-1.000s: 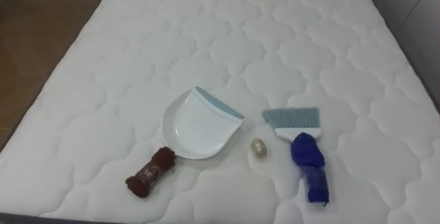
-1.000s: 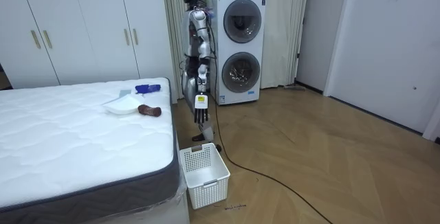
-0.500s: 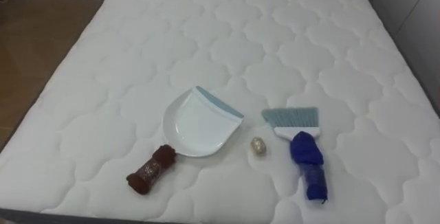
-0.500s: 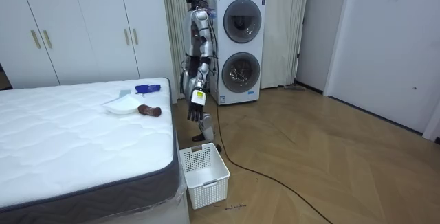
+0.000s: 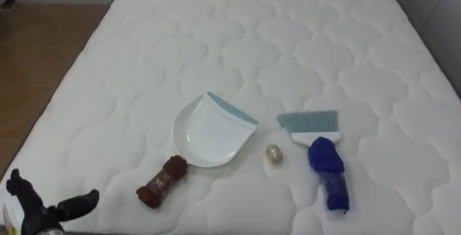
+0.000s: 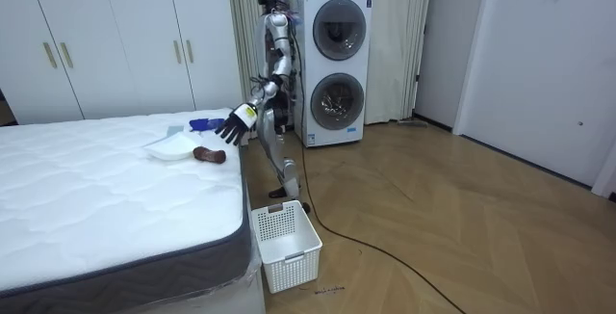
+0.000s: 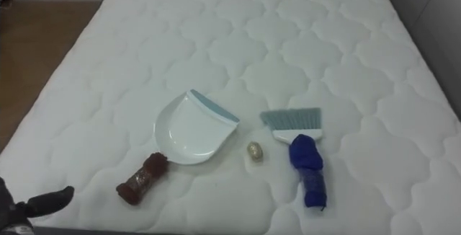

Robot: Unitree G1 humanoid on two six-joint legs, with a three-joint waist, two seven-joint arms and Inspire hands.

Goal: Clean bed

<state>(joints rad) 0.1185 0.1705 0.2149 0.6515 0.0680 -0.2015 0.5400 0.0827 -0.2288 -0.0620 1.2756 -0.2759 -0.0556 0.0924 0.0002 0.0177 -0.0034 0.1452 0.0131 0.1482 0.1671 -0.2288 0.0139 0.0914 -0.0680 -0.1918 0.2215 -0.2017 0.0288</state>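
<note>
Bedroom with a laundry corner.
White wardrobes (image 6: 115, 44), two stacked washing machines (image 6: 337, 68) (beige curtain (image 6: 409, 44) behind), herringbone wood floor (image 6: 462, 227), pale wall (image 6: 539, 64).

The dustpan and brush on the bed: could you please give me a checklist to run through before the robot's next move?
1. Left hand open and empty: ok.
2. Dustpan flat on the mattress, nothing in it: ok.
3. Brush lying free to the dustpan's right, apart from it: ok.
4. Golden scrap in the dustpan: not ok; it lies between dustpan and brush.
5. Left hand touching a tool: not ok; it is at the near left edge, apart from the brown bundle.
6. Brown bundle joined to the dustpan as its handle: ok.
</note>
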